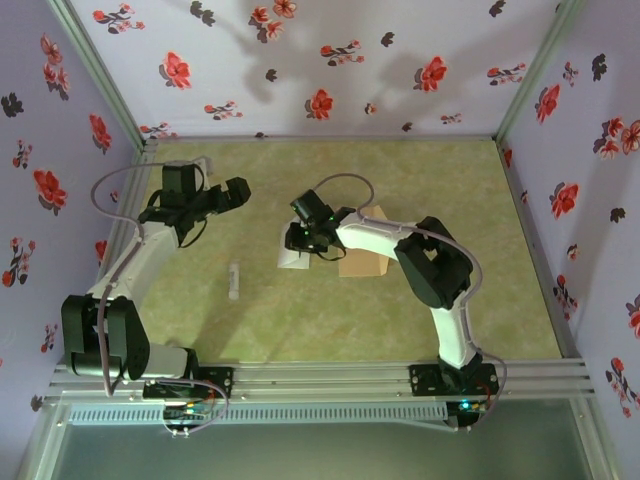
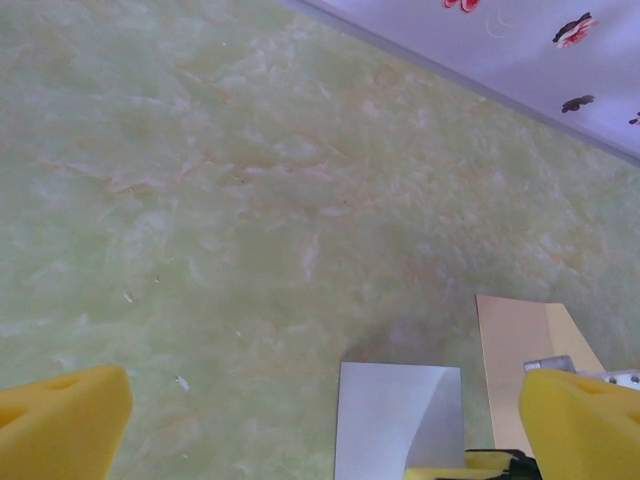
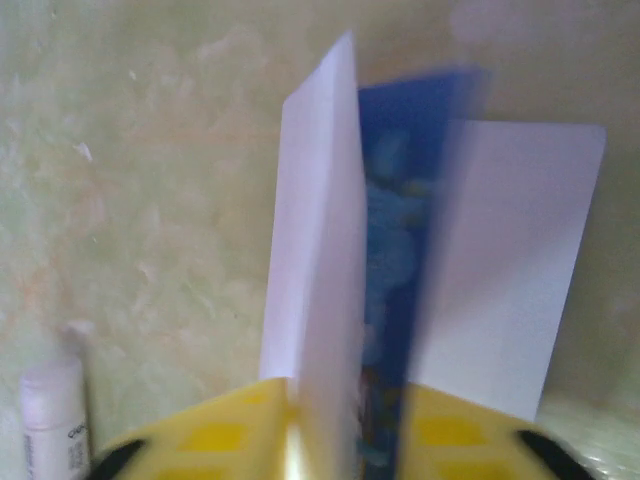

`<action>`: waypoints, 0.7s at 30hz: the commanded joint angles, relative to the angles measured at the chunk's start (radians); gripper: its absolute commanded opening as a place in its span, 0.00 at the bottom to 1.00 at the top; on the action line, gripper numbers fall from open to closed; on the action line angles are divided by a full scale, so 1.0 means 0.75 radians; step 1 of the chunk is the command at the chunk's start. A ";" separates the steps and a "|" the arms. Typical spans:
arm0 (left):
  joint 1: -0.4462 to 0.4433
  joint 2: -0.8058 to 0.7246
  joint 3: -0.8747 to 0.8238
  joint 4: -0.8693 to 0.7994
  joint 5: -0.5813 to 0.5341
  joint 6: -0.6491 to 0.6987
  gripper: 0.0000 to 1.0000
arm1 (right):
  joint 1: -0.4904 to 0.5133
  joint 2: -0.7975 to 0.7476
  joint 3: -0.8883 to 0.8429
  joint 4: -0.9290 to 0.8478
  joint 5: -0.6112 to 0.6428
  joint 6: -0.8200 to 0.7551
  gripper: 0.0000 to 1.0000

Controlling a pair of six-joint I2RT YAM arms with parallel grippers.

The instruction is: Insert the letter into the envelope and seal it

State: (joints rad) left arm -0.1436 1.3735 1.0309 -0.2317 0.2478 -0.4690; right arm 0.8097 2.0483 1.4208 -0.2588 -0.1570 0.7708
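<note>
From above, the right end effector (image 1: 303, 240) is hanging over the letter (image 1: 292, 260), which is sitting on the bench (image 1: 330, 170) just left of the envelope (image 1: 365, 262). The left end effector (image 1: 238, 192) is hovering well to the left of the envelope, nearer the back wall. A small white stick (image 1: 234, 281) is lying left of the envelope, on the far side of the letter.

Through the left wrist camera, that arm's yellow fingers (image 2: 60, 425) are standing wide apart with nothing between them. Beyond them the letter's pale corner is showing just left of the envelope's tan corner.

Through the right wrist camera, the yellow pads (image 3: 460, 440) are pinching the letter's near edge. The sheet is standing folded between them, with white leaves splaying outward and blue print showing inside. The picture is smeared, so I am judging rather than seeing that the grip is firm.

The letter is looking light, thin and floppy, so it will likely sag or spring open if held only at one end. It will also crease easily under a hard squeeze. Holding it close to the fold, with both leaves trapped together, seems the safest way to keep it flat enough for the envelope's mouth.
</note>
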 commanded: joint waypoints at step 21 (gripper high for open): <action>-0.019 0.079 -0.017 0.252 0.658 0.018 0.99 | -0.211 -0.458 -0.282 0.410 -0.431 -0.009 0.00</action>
State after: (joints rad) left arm -0.1467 1.4208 1.0264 -0.1200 0.6125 -0.4465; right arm 0.6552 1.7470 1.2358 -0.0425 -0.3981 0.7784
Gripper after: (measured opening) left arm 0.988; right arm 0.049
